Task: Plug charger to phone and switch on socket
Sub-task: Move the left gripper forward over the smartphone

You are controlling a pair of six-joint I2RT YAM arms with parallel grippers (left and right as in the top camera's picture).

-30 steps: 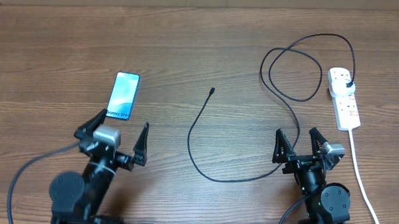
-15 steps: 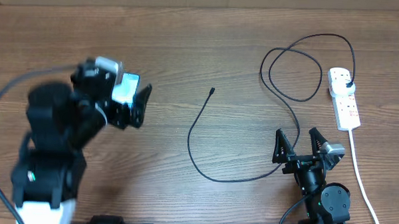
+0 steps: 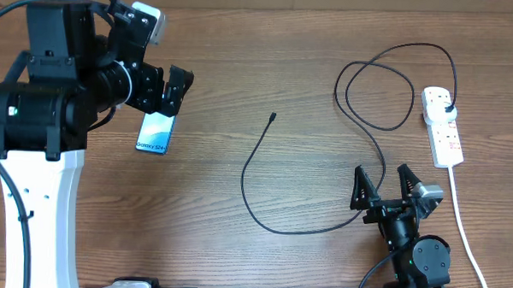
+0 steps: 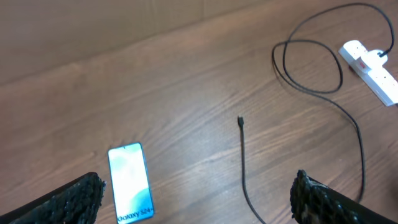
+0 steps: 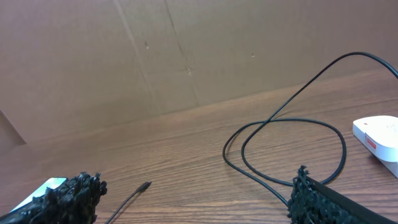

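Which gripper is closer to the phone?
The left gripper, open over the phone's far end; the right gripper sits across the table beside the charger.

Wooden table (image 3: 242,58), brown cardboard backdrop (image 5: 74,56)

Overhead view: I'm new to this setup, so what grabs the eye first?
The black left arm fills the upper left, its tool open above the phone, whose bright screen faces up. The charger loops in black from a loose tip at centre to the white socket at the right edge.

One phone (image 3: 154,134), one charger (image 3: 244,172), one socket (image 3: 443,126), and two claws: left claw (image 4: 198,186), right claw (image 3: 380,174).
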